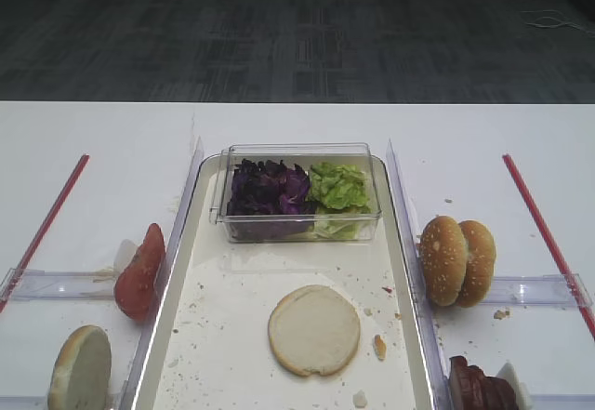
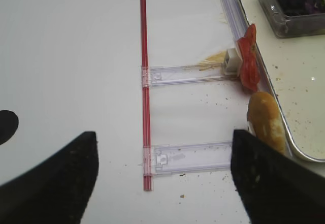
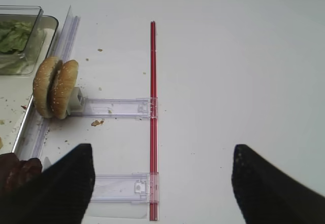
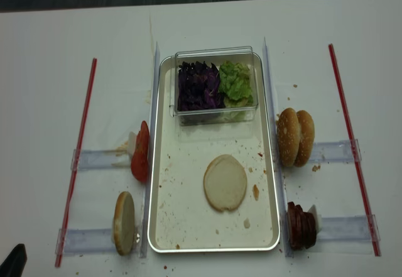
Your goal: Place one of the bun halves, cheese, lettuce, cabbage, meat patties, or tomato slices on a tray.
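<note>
My left tool (image 2: 162, 183) is released, its two dark fingers (image 2: 51, 183) standing wide apart with nothing between them, above the bare worktop (image 2: 76, 56) beside the red strip (image 2: 143, 82). My right tool (image 3: 162, 183) is the same, spread wide and empty over the worktop on its side. Just near my left tool a plain bun half (image 2: 266, 122) stands on edge against the outside of the tray (image 2: 304, 155), and the tomato slices (image 2: 249, 56) stand a little further along the same rim. On the tray, one bun half (image 1: 314, 329) already lies flat with its pale face up. At the far end of the tray a clear box (image 1: 297, 154) holds cabbage (image 1: 268, 190) and lettuce (image 1: 338, 187). The sesame buns (image 1: 456, 259) and meat patties (image 4: 301, 225) stand outside the right rim. I judge one piece is placed, and no pick is started now. The next move calls for choosing a piece, lowering over it and closing gently, because the pieces are soft. I cannot see any readable writing or brand.
</note>
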